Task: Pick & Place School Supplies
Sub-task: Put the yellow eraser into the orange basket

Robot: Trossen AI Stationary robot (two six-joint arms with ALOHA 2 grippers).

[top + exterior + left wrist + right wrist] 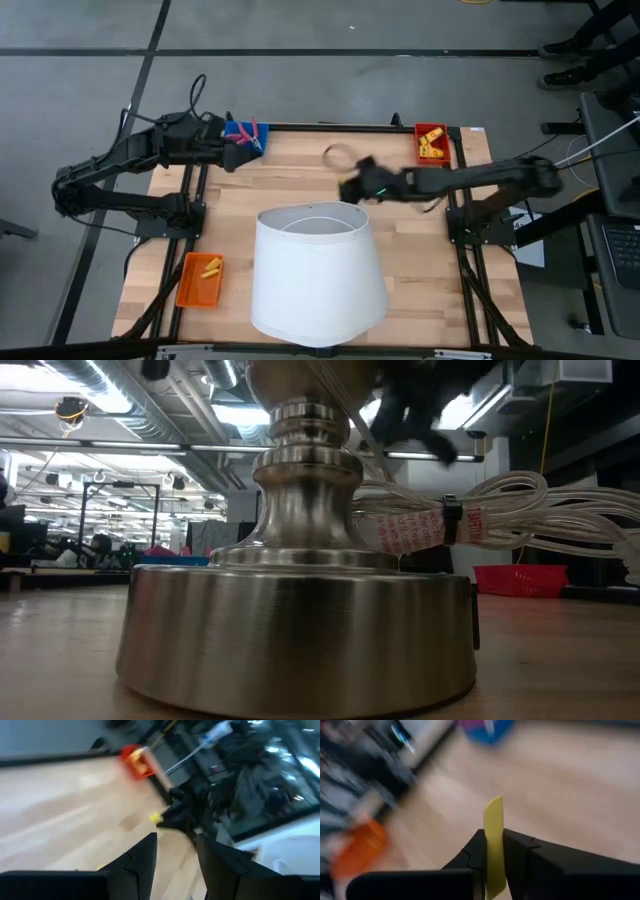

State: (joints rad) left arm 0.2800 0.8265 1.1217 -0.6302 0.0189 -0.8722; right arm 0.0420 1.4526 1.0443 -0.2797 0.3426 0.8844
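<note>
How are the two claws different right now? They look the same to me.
The right claw is shut on a yellow piece; the left claw grips nothing, jaws apart. The right one is out over mid-table; the left sits by the blue tray. Both have dark paired fingers.

Arms: two, one left, one right
Trays: three, one blue tray (242,135), one red tray (432,143), one orange tray (200,279)
Lampshade (317,271): one, white
Lamp base (297,625): one, metal
Yellow piece (494,840) between gripper fingers: one
Yellow pieces in trays: number unclear
</note>
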